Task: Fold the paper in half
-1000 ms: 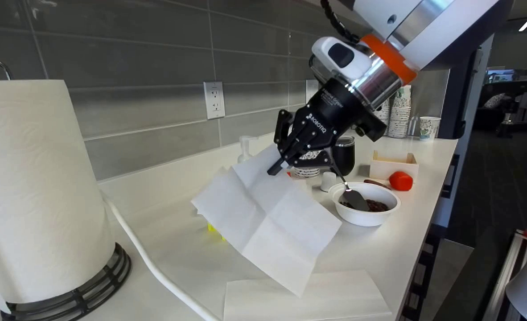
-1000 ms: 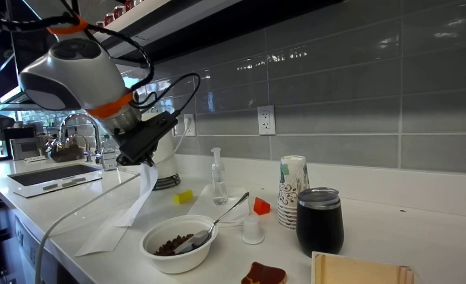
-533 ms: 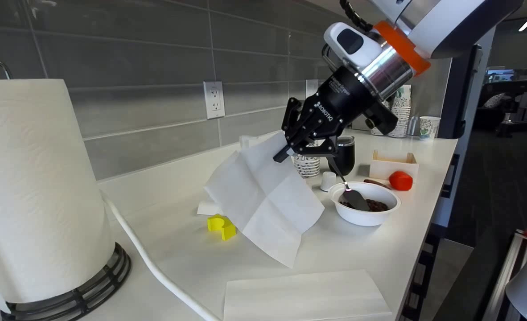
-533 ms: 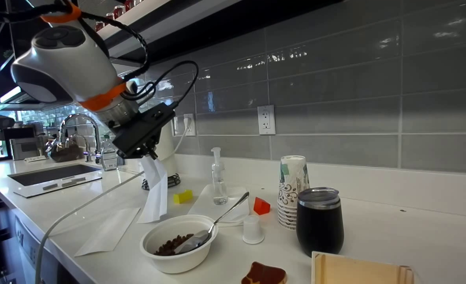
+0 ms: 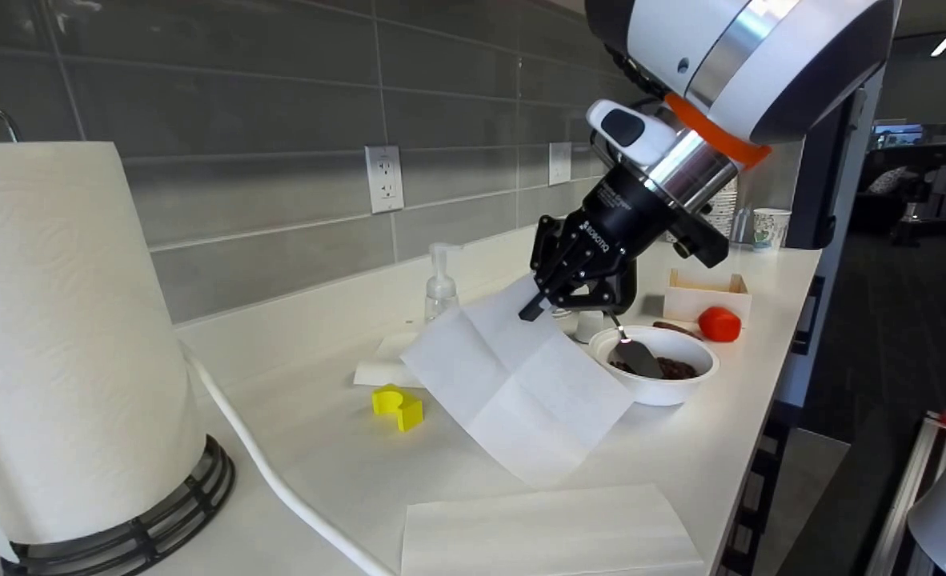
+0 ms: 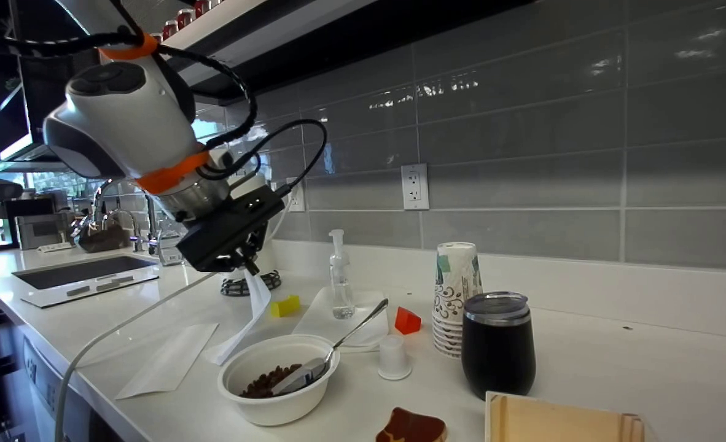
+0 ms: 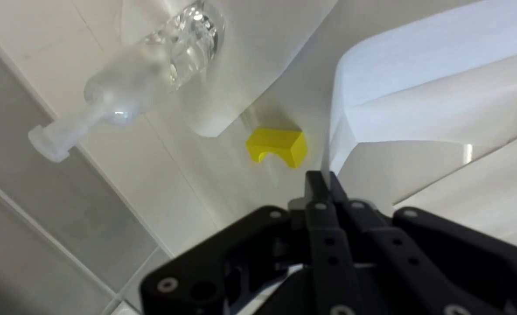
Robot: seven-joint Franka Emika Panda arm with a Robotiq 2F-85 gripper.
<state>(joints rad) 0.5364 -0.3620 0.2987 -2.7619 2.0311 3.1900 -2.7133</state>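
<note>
The paper [image 5: 513, 384], a thin white sheet with cross-shaped creases, hangs unfolded and slanting from my gripper [image 5: 532, 310]. My gripper is shut on its top edge, and in the wrist view the sheet runs up from between the fingertips [image 7: 316, 186]. Seen edge-on in an exterior view, the paper [image 6: 258, 301] curves down to its lower end beside the white bowl. That end is close to the counter; whether it touches I cannot tell. In the wrist view the paper [image 7: 407, 74] bends away to the right.
A wider flat white sheet [image 5: 553, 532] lies on the counter near the front. The white bowl [image 6: 280, 411] holds brown bits and a spoon. Also near are a yellow block [image 7: 278, 144], a soap bottle [image 6: 341, 276], a paper-towel roll [image 5: 65, 336] and a white cable [image 5: 281, 480].
My gripper rose, then came down again, shifting toward the bowl with the paper. The paper's lower end swung off the flat sheet and now slants down beside the bowl.
</note>
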